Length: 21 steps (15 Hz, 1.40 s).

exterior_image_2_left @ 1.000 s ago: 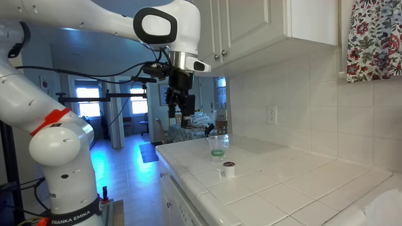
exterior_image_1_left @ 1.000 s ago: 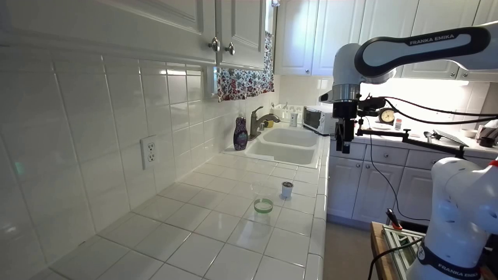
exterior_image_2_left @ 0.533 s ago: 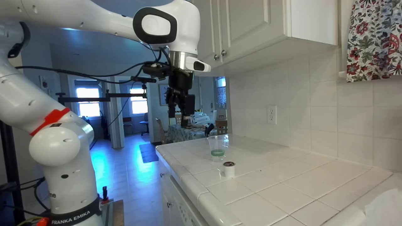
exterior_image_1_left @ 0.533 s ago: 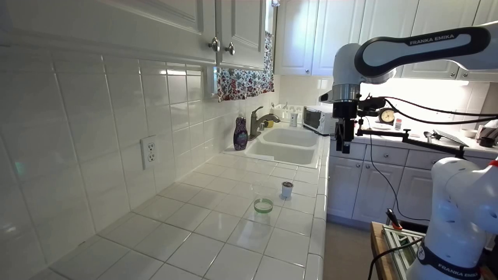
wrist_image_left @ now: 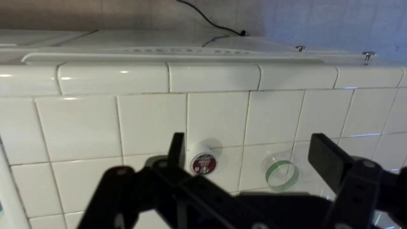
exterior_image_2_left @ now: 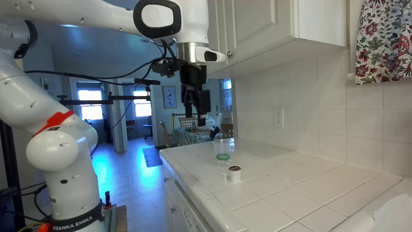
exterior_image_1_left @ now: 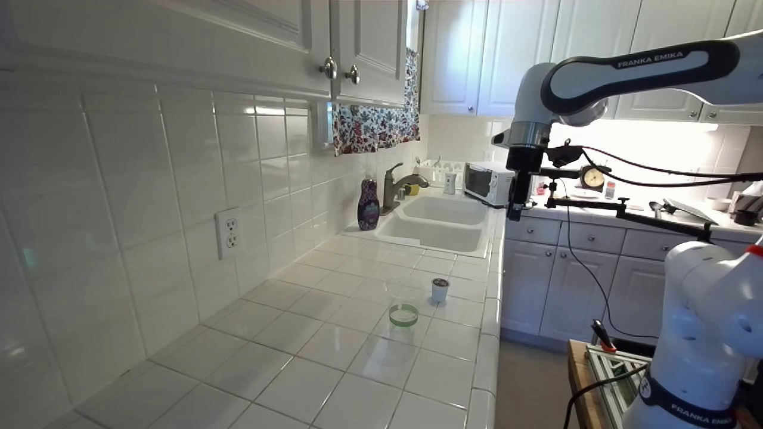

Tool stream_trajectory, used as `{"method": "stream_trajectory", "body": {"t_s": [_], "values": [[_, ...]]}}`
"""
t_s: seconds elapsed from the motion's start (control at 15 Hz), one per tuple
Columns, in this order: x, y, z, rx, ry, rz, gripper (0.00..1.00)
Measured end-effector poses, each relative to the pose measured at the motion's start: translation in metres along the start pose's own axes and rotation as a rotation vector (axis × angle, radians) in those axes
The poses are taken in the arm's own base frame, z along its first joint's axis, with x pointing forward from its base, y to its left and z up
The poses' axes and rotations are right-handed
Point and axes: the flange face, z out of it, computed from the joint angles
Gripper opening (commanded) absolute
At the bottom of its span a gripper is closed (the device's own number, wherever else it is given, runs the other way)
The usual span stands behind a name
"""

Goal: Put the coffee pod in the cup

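Note:
The coffee pod is a small white cylinder with a dark red-brown lid, upright on the tiled counter in both exterior views [exterior_image_1_left: 440, 291] [exterior_image_2_left: 235, 174]. The cup is clear with a green band and stands close beside the pod [exterior_image_1_left: 403, 316] [exterior_image_2_left: 223, 157]. My gripper [exterior_image_2_left: 195, 118] is open and empty, well above the counter; it also shows in an exterior view [exterior_image_1_left: 514, 213]. In the wrist view the open fingers [wrist_image_left: 249, 138] frame both things: the pod [wrist_image_left: 203, 163] shows near the left finger, the cup [wrist_image_left: 282, 176] nearer the right. The pod's lower edge is partly covered by the gripper.
The counter's rounded front edge [wrist_image_left: 213, 77] runs near the pod. A sink [exterior_image_1_left: 444, 223], a faucet [exterior_image_1_left: 390, 187] and a dark purple bottle [exterior_image_1_left: 368, 205] stand farther along. A tiled wall and an upper cabinet [exterior_image_2_left: 257, 29] border the counter.
The arm has moved in the last half second: the gripper has shifted toward the counter, slightly up, and tilted a little. The pod and cup have not moved.

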Motion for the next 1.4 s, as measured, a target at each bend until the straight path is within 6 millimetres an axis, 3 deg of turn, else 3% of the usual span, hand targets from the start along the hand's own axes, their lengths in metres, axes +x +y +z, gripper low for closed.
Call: {"method": "stream_trajectory", "body": {"t_s": [0.2, 0.4, 0.8, 1.4], "values": [[0.016, 0.022, -0.007, -0.028, 0.042, -0.027, 1.0], [0.039, 0.03, 0.002, -0.048, 0.013, -0.083, 1.0], [0.082, 0.025, 0.031, -0.056, -0.076, -0.172, 1.0], [0.121, 0.01, 0.067, -0.087, -0.093, -0.221, 1.0]]}}
